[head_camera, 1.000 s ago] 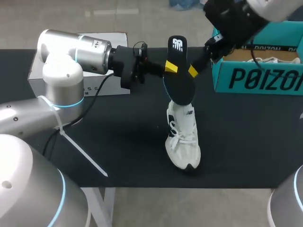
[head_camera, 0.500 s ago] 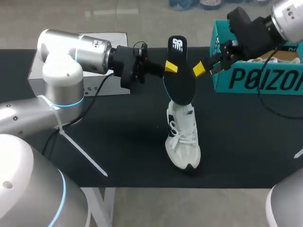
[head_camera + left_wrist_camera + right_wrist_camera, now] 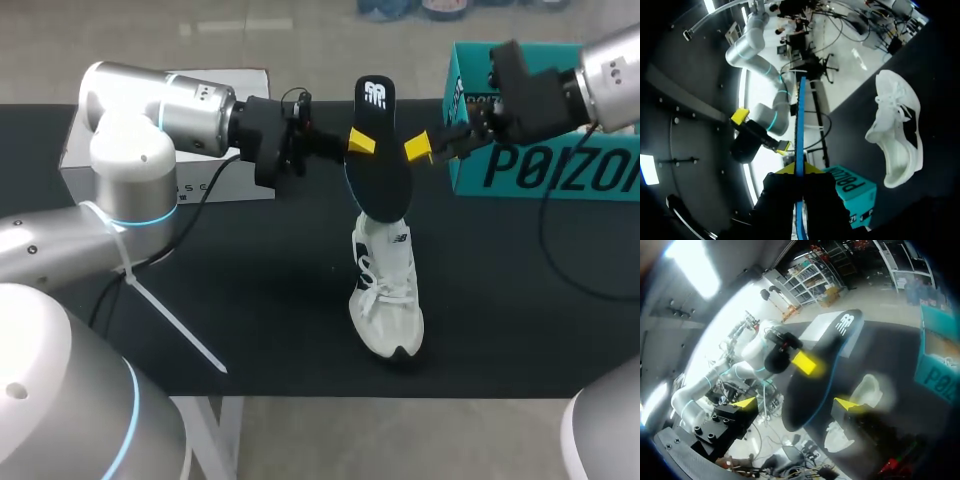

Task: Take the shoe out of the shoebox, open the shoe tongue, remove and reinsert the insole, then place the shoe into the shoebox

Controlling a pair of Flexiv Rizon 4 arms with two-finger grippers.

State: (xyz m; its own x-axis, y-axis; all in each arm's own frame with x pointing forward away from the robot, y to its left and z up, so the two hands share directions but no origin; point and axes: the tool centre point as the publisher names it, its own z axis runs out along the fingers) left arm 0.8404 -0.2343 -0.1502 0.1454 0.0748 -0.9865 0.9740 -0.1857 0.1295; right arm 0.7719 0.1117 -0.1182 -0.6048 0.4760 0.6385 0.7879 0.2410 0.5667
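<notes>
Insole [image 3: 378,150]: black, out of the shoe, held up in the air on end over the middle of the tabletop [image 3: 520,300]. Its printed end is uppermost and its broad face is turned to the near edge.

My left end effector [image 3: 795,170] is clamped on it about halfway along. In the left wrist view the insole shows edge-on as a thin blue line running between the two yellow tips, with one tip pressed to each face.

Shoe [image 3: 388,290]: white sneaker, upright on its sole near the middle of the tabletop, toe to the near edge, laces up. In the head view the insole's lower end overlaps the heel opening, so I cannot tell contact from there. The left wrist view shows the shoe [image 3: 895,135] off to one side of the insole with dark tabletop between them.

My right end effector [image 3: 761,131] comes in from the right edge, level with the left one. Its fingers are spread wide with nothing gripped. One yellow tip sits just beside the insole's edge with a sliver of gap, the other well out from it. In the right wrist view the insole [image 3: 815,380] lies ahead of the spread tips.

Shoebox [image 3: 540,165]: teal, open-topped, at the far right corner of the tabletop, behind the right arm. Something pale lies inside, but I cannot make it out.

Pale box [image 3: 245,78]: far left corner, behind the left arm.
</notes>
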